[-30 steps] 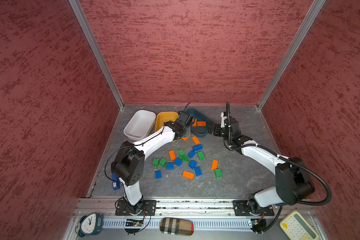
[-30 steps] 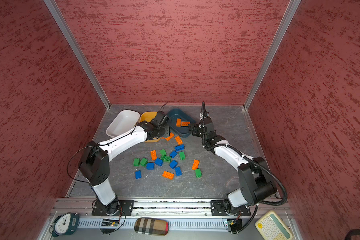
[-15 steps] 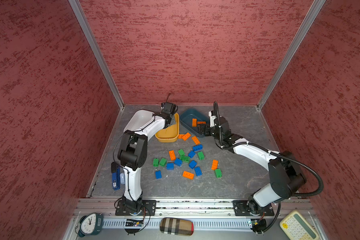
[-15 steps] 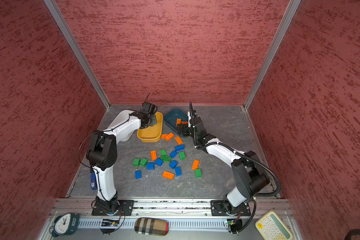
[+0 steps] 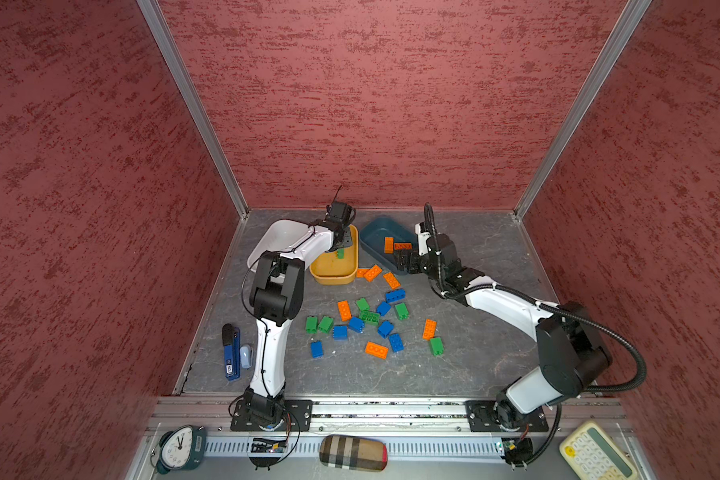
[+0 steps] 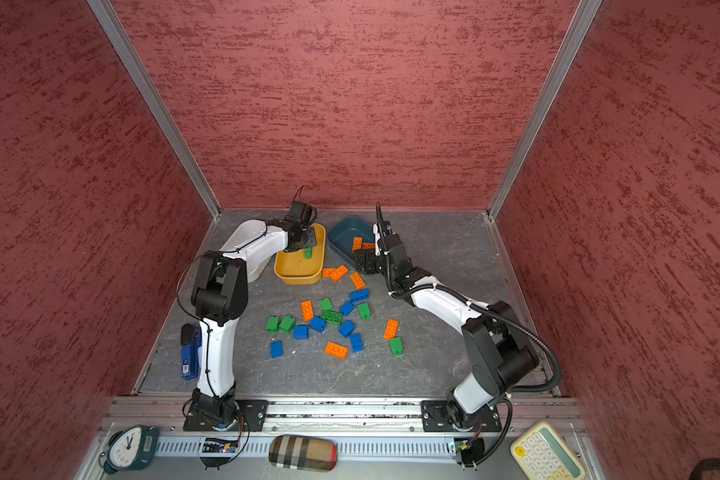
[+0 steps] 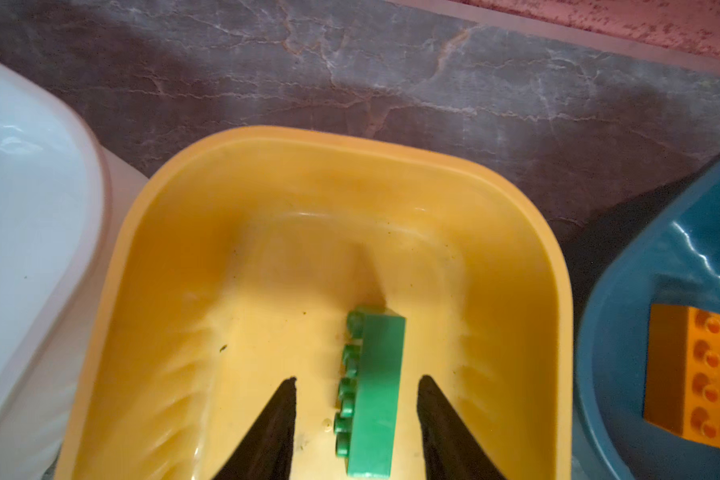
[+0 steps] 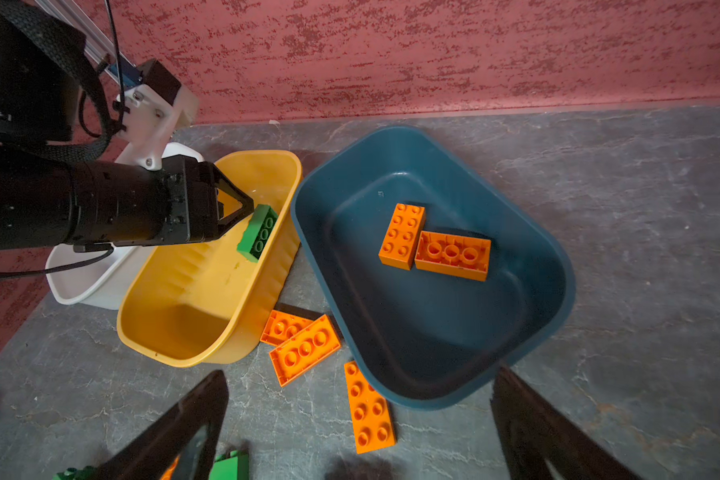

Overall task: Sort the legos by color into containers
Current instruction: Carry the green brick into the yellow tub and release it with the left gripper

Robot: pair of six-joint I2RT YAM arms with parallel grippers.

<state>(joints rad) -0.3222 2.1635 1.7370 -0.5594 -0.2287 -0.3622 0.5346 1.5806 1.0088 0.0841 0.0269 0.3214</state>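
One green lego (image 7: 377, 390) released from left claw (image 7: 357, 377)

Rear of grey marbled surface (image 5: 474, 365), left to right:
- white rounded plastic tub (image 5: 277, 237)
- yellow-orange plastic tub (image 5: 333, 277), with a long green studded brick (image 7: 375, 395) inside
- dark teal plastic tub (image 5: 375, 233), with two touching orange studded bricks (image 8: 402, 235) inside

Just before the last two tubs: three loose orange bricks (image 8: 304, 349).

Mid-surface, further forward: cluster of blue, green and orange bricks (image 5: 356, 325).

Left gripper (image 6: 307, 246) sits over the yellow tub (image 6: 296, 268), green brick (image 6: 308, 252) at its tip.
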